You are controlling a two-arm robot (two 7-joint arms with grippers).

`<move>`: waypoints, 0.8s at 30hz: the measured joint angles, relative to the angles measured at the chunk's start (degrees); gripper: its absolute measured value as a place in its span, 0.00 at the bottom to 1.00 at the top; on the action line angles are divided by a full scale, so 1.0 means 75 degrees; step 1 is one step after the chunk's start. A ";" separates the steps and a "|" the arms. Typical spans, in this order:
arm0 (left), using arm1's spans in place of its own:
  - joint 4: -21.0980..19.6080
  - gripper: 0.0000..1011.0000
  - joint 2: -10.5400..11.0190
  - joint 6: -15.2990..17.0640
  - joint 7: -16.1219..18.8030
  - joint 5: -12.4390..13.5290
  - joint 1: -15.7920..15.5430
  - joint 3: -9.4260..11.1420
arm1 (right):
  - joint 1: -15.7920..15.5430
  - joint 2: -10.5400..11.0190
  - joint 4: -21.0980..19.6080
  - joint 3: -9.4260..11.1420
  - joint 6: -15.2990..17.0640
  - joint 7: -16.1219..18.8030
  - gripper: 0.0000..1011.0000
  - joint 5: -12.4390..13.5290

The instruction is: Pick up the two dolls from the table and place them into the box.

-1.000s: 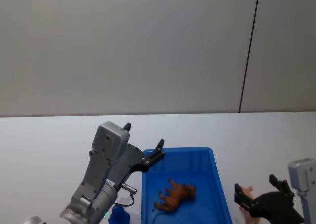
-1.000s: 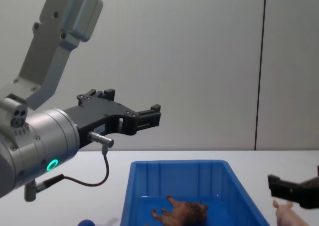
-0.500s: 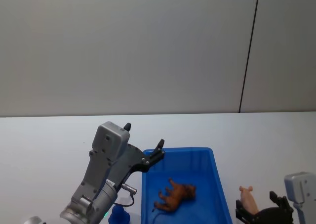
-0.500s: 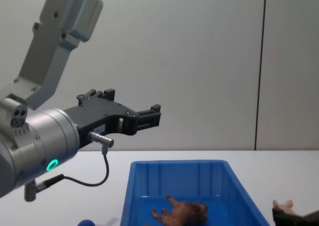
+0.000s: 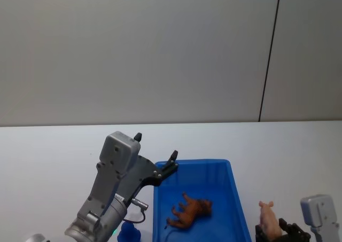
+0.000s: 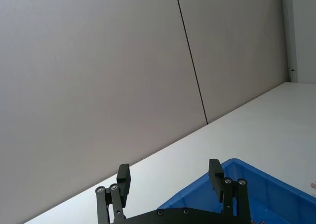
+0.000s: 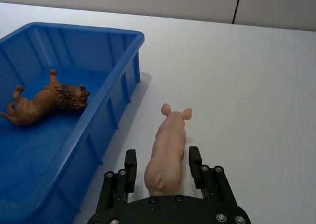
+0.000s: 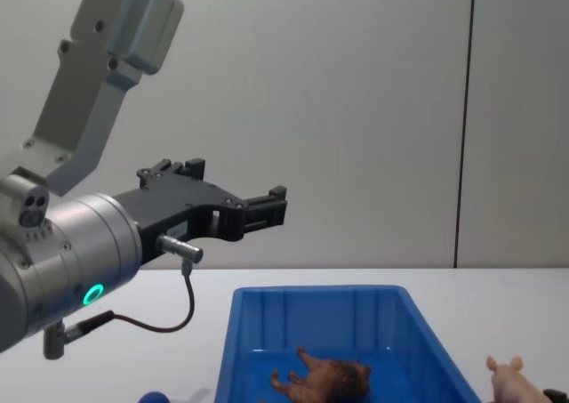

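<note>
The shaggy brown doll [image 5: 189, 211] [image 7: 47, 103] [image 8: 324, 381] lies on its side inside the blue box [image 5: 203, 162] [image 7: 79, 28] [image 8: 311, 292]. On the white table [image 5: 53, 146] just right of the box stands the pale pink pig doll [image 5: 266, 218] [image 7: 167, 152] [image 8: 508, 381]. My right gripper [image 7: 162, 155] [image 5: 280, 232] is open, with a finger on either side of the pig's rear and a small gap to each. My left gripper [image 5: 156, 146] [image 6: 169, 167] [image 8: 227, 189] hangs open and empty above the box's far left corner.
A small blue object [image 5: 128, 232] [image 8: 153, 396] sits on the table left of the box, near my left arm. Bare tabletop [image 7: 247, 61] stretches right of and beyond the pig. A grey wall with a dark vertical seam stands behind.
My right gripper has dropped lower and drawn back toward me, so more of the pig shows. The left arm, the box and the brown doll have not moved.
</note>
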 joint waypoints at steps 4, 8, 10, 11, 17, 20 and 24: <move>0.0000 0.99 0.0000 0.0000 0.0000 0.0000 0.0000 0.0000 | 0.0011 -0.0013 0.0043 -0.0004 -0.0003 0.0057 0.53 -0.0040; 0.0000 0.99 0.0000 0.0000 0.0000 0.0000 0.0000 0.0000 | 0.0012 -0.0016 0.0037 -0.0004 -0.0027 0.0069 0.41 -0.0086; 0.0000 0.99 0.0000 0.0000 0.0000 0.0000 0.0000 0.0000 | 0.0007 -0.0015 -0.0010 -0.0001 -0.0051 0.0067 0.38 -0.0110; 0.0000 0.99 0.0000 0.0000 0.0000 0.0000 0.0000 0.0000 | 0.0003 -0.0015 -0.0032 0.0002 -0.0064 0.0062 0.38 -0.0122; 0.0000 0.99 0.0000 0.0000 0.0000 0.0000 0.0000 0.0000 | -0.0026 0.0006 -0.0298 0.0034 -0.0190 -0.0007 0.38 -0.0193; 0.0000 0.99 0.0000 0.0000 0.0000 0.0000 0.0000 0.0000 | -0.0033 0.0020 -0.0454 0.0056 -0.0269 -0.0039 0.38 -0.0219; 0.0000 0.99 0.0000 0.0000 0.0000 0.0000 0.0000 0.0000 | -0.0023 0.0034 -0.0664 0.0089 -0.0397 -0.0040 0.38 -0.0235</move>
